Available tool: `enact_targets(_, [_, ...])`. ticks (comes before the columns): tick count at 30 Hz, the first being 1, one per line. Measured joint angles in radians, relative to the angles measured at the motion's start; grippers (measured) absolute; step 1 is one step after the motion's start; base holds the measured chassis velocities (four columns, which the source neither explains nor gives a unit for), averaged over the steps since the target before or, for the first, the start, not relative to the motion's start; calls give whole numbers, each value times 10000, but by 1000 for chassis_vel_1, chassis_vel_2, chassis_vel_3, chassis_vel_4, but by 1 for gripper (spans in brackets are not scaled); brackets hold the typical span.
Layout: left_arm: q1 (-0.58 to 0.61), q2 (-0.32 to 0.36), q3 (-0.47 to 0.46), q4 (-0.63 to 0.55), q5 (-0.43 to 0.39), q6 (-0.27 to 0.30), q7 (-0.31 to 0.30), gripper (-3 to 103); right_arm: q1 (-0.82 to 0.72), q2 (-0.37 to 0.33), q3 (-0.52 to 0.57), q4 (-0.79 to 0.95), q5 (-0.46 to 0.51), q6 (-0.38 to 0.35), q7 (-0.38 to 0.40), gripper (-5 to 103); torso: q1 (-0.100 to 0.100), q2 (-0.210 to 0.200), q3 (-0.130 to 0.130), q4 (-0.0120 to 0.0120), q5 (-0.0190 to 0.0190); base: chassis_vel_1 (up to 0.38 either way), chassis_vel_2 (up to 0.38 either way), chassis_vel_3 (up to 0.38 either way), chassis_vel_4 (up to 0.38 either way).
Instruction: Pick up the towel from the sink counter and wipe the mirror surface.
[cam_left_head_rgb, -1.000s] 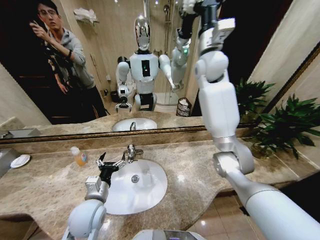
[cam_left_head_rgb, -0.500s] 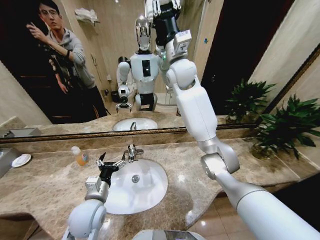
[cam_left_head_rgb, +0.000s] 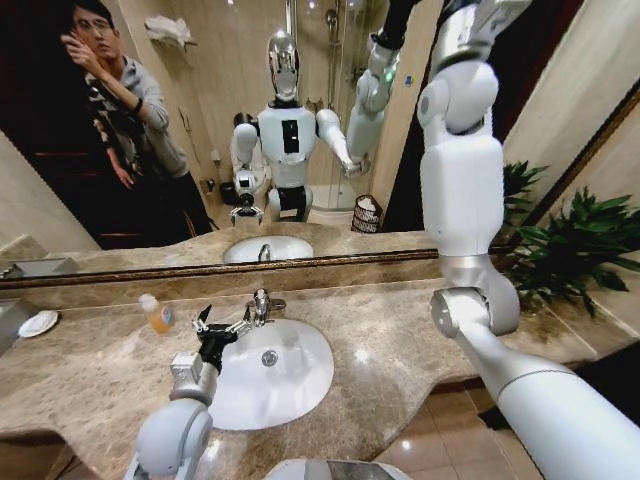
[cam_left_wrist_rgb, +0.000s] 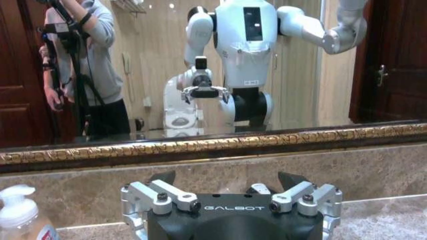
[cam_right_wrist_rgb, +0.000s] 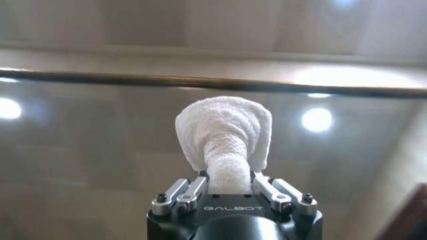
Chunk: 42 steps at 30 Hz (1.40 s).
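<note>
The white towel (cam_right_wrist_rgb: 223, 135) is bunched upright between the fingers of my right gripper (cam_right_wrist_rgb: 228, 175), which is shut on it. It is held against the mirror surface (cam_right_wrist_rgb: 100, 130), just below the mirror's dark top frame. In the head view my right arm (cam_left_head_rgb: 460, 190) reaches steeply up past the picture's top edge in front of the mirror surface (cam_left_head_rgb: 200, 150). My left gripper (cam_left_head_rgb: 218, 322) hangs open and empty over the left rim of the basin on the sink counter (cam_left_head_rgb: 400, 340). In the left wrist view that left gripper (cam_left_wrist_rgb: 227, 176) faces the mirror.
A chrome faucet (cam_left_head_rgb: 262, 303) stands behind the white basin (cam_left_head_rgb: 290, 385). An orange soap bottle (cam_left_head_rgb: 157, 313) stands left of it, and a round white soap dish (cam_left_head_rgb: 38, 323) sits at the far left. Potted plants (cam_left_head_rgb: 570, 250) fill the right end.
My right arm swept left across the mirror and has now swung back right and higher, taking the towel out of the head view. The left arm has not moved.
</note>
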Motion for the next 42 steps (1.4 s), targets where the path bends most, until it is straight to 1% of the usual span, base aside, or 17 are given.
enact_targets(2, [0, 0, 0, 1, 0, 0, 0, 100, 29, 312, -369, 34, -11, 6, -123, 22, 0, 0, 0, 4, -3, 0, 0, 0, 0])
enact_targets(4, [0, 0, 0, 0, 0, 0, 0, 100, 159, 703, -948, 35, -52, 20, -244, 22, 0, 0, 0, 0, -3, 0, 0, 0, 0])
enact_targets(5, [0, 0, 0, 0, 0, 0, 0, 100, 159, 703, -948, 35, -52, 20, -244, 22, 0, 0, 0, 0, -3, 0, 0, 0, 0])
enact_targets(7, [0, 0, 0, 0, 0, 0, 0, 100, 350, 1007, -1595, 19, -53, 20, -346, 22, 0, 0, -2, 3, -6, 0, 0, 0, 0])
enact_targets(8, [0, 0, 0, 0, 0, 0, 0, 100, 350, 1007, -1595, 19, -53, 20, -346, 22, 0, 0, -2, 3, -6, 0, 0, 0, 0])
enact_targets(10, [0, 0, 0, 0, 0, 0, 0, 100, 556, 1075, -2382, -55, -50, -10, -460, 22, -4, 0, -3, -4, -7, 0, 0, 0, 0])
enact_targets(12, [0, -1, 0, 0, 0, 0, 0, 100, 671, 1079, -2759, -188, -57, -34, -505, 22, -4, 0, -3, -4, -6, 0, 0, 0, 0])
enact_targets(16, [0, 0, 0, 0, 0, 0, 0, 100, 901, 1078, -2989, -592, -151, -48, -562, 22, -3, 0, -2, -5, -3, 0, 0, 0, 0])
enact_targets(24, [0, 0, 0, 1, 0, 0, 0, 100, 1162, 1071, -2747, -1338, -255, -226, -566, 22, -3, 1, -3, -3, 1, 0, 0, 0, 0])
enact_targets(29, [0, 0, 0, 0, 0, 0, 0, 100, 986, 1069, -2383, -1189, -272, -307, -548, 22, -5, 2, -3, -2, 1, 0, 0, 0, 0])
enact_targets(33, [0, 0, 0, 0, 0, 0, 0, 100, 796, 954, -1901, -832, -9, -397, -441, 22, 1, 1, -1, -1, 0, 0, 0, 0, 0])
enact_targets(34, [0, 0, 0, 0, 0, 0, 0, 100, 759, 696, -1680, -720, 75, -402, -391, 22, 0, 1, 0, -4, 1, 0, 0, 0, 0])
enact_targets(36, [0, 0, 0, 0, 0, 0, 0, 100, 721, 449, -1422, -638, 139, -402, -369, 22, 1, 1, -1, -8, 3, 0, 0, 0, 0])
enact_targets(37, [0, 0, 0, 0, 0, 0, 0, 100, 721, 449, -1422, -638, 139, -402, -369, 22, 1, 1, -1, -8, 3, 0, 0, 0, 0])
enact_targets(39, [0, 0, 0, 0, 0, 0, 0, 100, 648, 28, -934, -543, 206, -404, -356, 22, 0, 0, 0, -7, 6, 0, 0, 0, 0])
enact_targets(41, [0, 0, 0, 0, 0, 0, 0, 100, 632, -78, -782, -530, 222, -404, -355, 22, 0, 0, 0, -7, 7, 0, 0, 0, 0])
enact_targets(42, [0, 0, 0, 0, 0, 0, 0, 100, 620, -288, -445, -539, 262, -400, -352, 22, 1, 0, 0, -10, 8, 0, 0, 0, 0])
